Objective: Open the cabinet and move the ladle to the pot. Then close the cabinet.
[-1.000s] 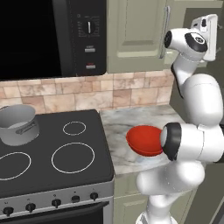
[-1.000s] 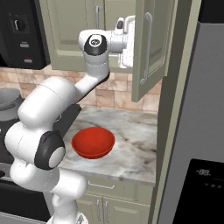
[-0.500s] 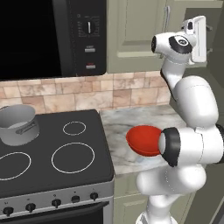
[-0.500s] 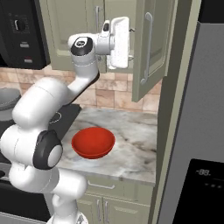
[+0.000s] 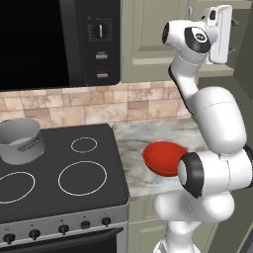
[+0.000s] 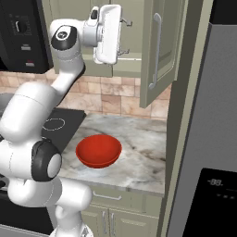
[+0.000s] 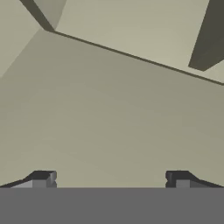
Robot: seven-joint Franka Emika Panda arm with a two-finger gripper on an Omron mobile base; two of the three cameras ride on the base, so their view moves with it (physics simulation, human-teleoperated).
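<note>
Left to right in the left base view: grey pot sits on the back-left burner of the black stovetop, side handle toward the front, nothing in it that I can make out. Microwave hangs above the stove. Red bowl rests on the marble counter just right of the stove, partly behind the arm. The arm reaches up so the gripper is at the cabinet – above its bottom shelf edge.

Right base view: the cabinet's right door stands swung open, silver bar handle on its front; the gripper points into the open compartment, fingers spread wide, holding nothing. Fridge at far right.

Hand view – both fingertips wide apart, facing plain beige cabinet interior; can't spot the ladle.
</note>
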